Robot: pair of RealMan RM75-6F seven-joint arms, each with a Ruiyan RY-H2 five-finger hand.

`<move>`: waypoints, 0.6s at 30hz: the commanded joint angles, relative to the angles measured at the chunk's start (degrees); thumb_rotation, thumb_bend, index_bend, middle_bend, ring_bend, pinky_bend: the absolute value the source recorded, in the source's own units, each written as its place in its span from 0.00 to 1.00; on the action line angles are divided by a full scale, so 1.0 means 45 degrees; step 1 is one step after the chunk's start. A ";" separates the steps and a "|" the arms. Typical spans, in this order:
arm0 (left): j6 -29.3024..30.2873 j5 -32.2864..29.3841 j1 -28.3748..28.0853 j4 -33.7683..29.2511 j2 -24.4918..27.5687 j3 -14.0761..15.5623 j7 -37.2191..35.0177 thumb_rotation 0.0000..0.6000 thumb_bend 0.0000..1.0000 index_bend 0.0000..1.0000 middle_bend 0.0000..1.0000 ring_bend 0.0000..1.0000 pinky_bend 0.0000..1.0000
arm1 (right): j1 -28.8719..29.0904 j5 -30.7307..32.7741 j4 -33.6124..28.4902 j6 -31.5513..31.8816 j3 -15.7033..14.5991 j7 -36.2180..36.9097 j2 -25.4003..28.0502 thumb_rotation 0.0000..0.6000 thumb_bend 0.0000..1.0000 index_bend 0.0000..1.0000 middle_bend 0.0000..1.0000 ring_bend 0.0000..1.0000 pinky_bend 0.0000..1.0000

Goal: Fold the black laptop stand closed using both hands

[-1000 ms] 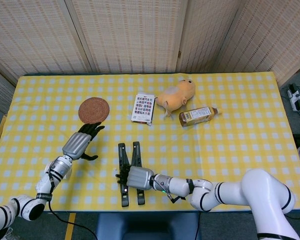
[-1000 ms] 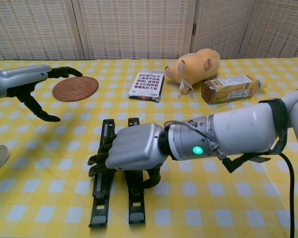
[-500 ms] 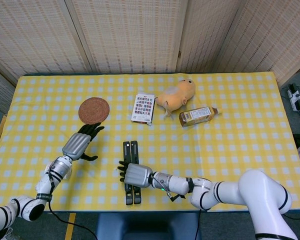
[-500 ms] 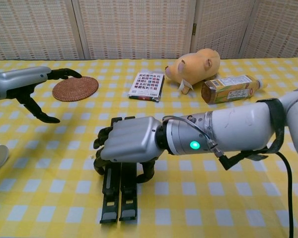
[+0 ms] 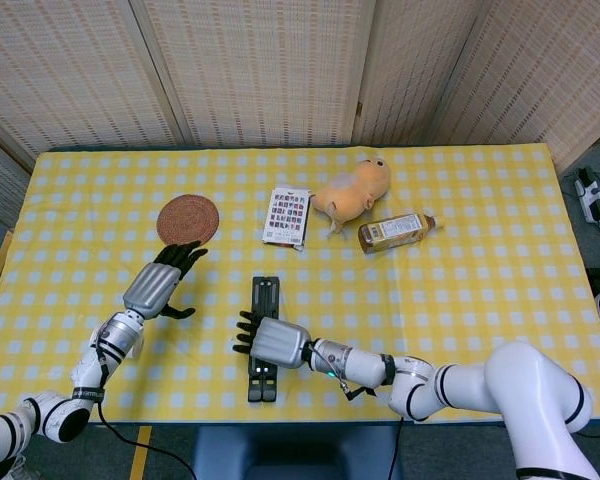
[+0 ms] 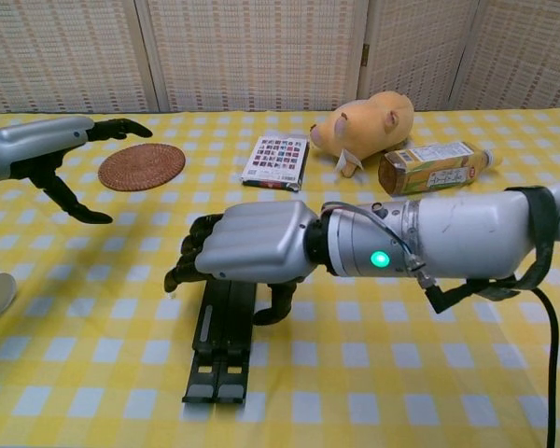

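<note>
Nearest, black laptop stand [image 6: 222, 341] flat on the yellow checked tablecloth [image 5: 480, 250], its two bars side by side and touching, long axis running away from the robot. Over its far half, right hand [image 6: 252, 254], fingers spread open above the bars, thumb at the right edge; mere touch or none, cannot tell. Well apart to the left and farther back, left hand [image 5: 160, 285], wide open, holding nothing, near the woven coaster [image 5: 188, 219]. Clearly the right hand nearer.

One laptop stand [image 5: 263, 338], one woven coaster [image 5: 188, 219], one card pack [image 5: 287, 216], one plush toy [image 5: 354, 187], one bottle [image 5: 396, 231], two robot hands, left robot hand [image 5: 158, 287], right robot hand [image 5: 272, 341]
</note>
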 commanded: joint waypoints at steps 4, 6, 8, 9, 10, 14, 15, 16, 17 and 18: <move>0.0835 -0.0422 0.0402 -0.0321 0.0255 -0.0195 0.0960 1.00 0.22 0.02 0.00 0.00 0.00 | -0.1649 0.1115 -0.1429 0.1958 0.0270 -0.1241 0.1096 1.00 0.33 0.00 0.00 0.00 0.00; 0.1274 -0.0677 0.0648 -0.0555 0.0472 -0.0248 0.1528 1.00 0.22 0.03 0.00 0.00 0.00 | -0.2458 0.1655 -0.2244 0.2888 0.0313 -0.1776 0.1778 1.00 0.33 0.00 0.00 0.00 0.00; 0.1876 -0.0864 0.0959 -0.0768 0.0666 -0.0293 0.2084 1.00 0.23 0.05 0.00 0.00 0.00 | -0.3340 0.2221 -0.3120 0.3952 0.0338 -0.2312 0.2463 1.00 0.33 0.00 0.00 0.00 0.00; 0.2177 -0.0910 0.1105 -0.0851 0.0734 -0.0321 0.2270 1.00 0.23 0.05 0.00 0.00 0.00 | -0.3722 0.2419 -0.3481 0.4445 0.0340 -0.2518 0.2742 1.00 0.33 0.00 0.00 0.00 0.00; 0.2582 -0.0949 0.1307 -0.0955 0.0823 -0.0354 0.2474 1.00 0.23 0.06 0.00 0.00 0.00 | -0.4224 0.2647 -0.3945 0.5074 0.0309 -0.2734 0.3113 1.00 0.33 0.00 0.00 0.00 0.00; 0.3692 -0.1091 0.2007 -0.1332 0.1240 -0.0359 0.2995 1.00 0.24 0.07 0.01 0.00 0.00 | -0.5784 0.3086 -0.5137 0.6953 0.0114 -0.2826 0.4293 1.00 0.34 0.00 0.03 0.03 0.00; 0.3912 -0.1129 0.2171 -0.1421 0.1350 -0.0353 0.3074 1.00 0.24 0.07 0.01 0.00 0.00 | -0.6115 0.3172 -0.5333 0.7305 0.0057 -0.2772 0.4539 1.00 0.33 0.00 0.03 0.03 0.00; 0.4223 -0.1169 0.2399 -0.1537 0.1480 -0.0353 0.3136 1.00 0.24 0.07 0.01 0.00 0.00 | -0.6534 0.3295 -0.5577 0.7730 -0.0011 -0.2682 0.4862 1.00 0.33 0.00 0.03 0.04 0.00; 0.4475 -0.1196 0.2581 -0.1606 0.1554 -0.0349 0.3169 1.00 0.24 0.07 0.01 0.00 0.00 | -0.6838 0.3366 -0.5737 0.8036 -0.0063 -0.2603 0.5088 1.00 0.33 0.00 0.03 0.04 0.00; 0.4722 -0.1214 0.2762 -0.1663 0.1621 -0.0343 0.3182 1.00 0.24 0.07 0.01 0.00 0.00 | -0.7130 0.3407 -0.5869 0.8312 -0.0129 -0.2492 0.5312 1.00 0.33 0.00 0.03 0.04 0.00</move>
